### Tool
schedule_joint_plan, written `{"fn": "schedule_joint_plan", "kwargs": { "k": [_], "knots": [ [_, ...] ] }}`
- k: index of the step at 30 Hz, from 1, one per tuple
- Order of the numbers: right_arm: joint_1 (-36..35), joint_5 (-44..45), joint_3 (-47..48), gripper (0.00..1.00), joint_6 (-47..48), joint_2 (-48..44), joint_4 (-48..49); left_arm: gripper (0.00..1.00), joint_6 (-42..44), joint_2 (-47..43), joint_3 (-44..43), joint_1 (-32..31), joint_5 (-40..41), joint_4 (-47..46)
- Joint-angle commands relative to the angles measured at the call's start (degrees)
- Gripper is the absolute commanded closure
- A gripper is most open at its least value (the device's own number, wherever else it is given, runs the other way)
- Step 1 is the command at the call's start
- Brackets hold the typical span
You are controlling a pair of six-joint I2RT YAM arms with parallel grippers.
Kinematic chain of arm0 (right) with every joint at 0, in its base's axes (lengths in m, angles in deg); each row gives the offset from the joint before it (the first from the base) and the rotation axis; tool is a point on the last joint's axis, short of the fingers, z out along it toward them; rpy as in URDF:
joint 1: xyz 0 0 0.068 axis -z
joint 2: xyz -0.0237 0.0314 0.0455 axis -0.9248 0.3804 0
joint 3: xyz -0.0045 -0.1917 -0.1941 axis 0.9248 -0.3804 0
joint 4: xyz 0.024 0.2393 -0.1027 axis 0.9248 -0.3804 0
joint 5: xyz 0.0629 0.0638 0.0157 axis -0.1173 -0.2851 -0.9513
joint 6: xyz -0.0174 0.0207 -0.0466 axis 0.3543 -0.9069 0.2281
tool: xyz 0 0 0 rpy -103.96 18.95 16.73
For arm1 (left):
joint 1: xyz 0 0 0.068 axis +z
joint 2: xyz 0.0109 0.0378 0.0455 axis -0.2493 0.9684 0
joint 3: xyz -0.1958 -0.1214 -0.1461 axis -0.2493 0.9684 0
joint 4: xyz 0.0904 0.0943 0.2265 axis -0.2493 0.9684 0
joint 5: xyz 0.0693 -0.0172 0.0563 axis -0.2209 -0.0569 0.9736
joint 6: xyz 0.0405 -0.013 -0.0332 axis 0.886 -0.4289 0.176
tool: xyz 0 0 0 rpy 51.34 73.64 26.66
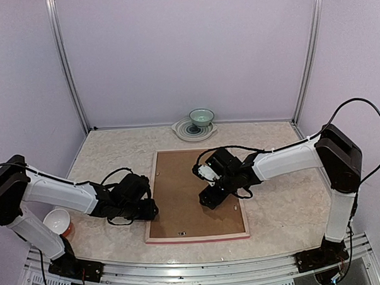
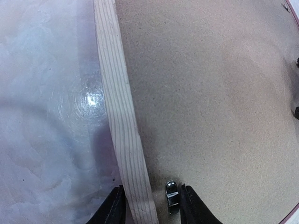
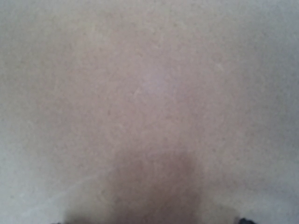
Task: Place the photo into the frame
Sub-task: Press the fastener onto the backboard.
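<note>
The photo is hidden, likely under the backing point(image 1: 179, 193) in the face-down frame point(image 1: 200, 238) on the tabletop point(image 1: 115, 158). Your left claw point(image 2: 150, 210), narrowly parted, straddles its edge; the right claw point(image 1: 211, 197) is parted wide. Next probably means swinging the metal tab point(image 2: 172, 198) over the backing.

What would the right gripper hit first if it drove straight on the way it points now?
The plain brown hardboard backing lying in the pale-wood rectangular frame. The right gripper points down at it; its wrist view shows only blurred board, so it looks close, contact unclear.
</note>
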Motion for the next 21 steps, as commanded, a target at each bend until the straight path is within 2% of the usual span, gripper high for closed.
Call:
{"fn": "schedule_joint_plan", "kwargs": {
  "k": [1, 9, 16, 18, 21],
  "knots": [
    [-0.57, -0.82, -1.49, 0.19, -0.24, 2.68, -3.51, 0.62, -0.08, 0.16, 2.12, -0.27, 0.07, 3.17],
    [-0.55, -0.80, -1.62, 0.19, -0.31, 2.43, -3.50, 0.68, -0.25, 0.51, 2.59, -0.24, -0.11, 2.68],
    [-0.57, -0.89, -1.60, 0.19, -0.43, 2.33, -3.56, 0.69, -0.42, 0.15, 2.79, -0.22, -0.28, 2.67],
    [-0.55, -0.89, -1.68, 0.19, -0.43, 2.33, -3.64, 0.76, -0.43, -0.37, 2.79, -0.28, -0.02, 2.77],
    [-0.55, -0.89, -1.57, 0.19, -0.35, 2.33, -3.64, 0.79, -0.34, -0.97, 2.42, -0.26, 0.73, 3.30]
  ]
}}
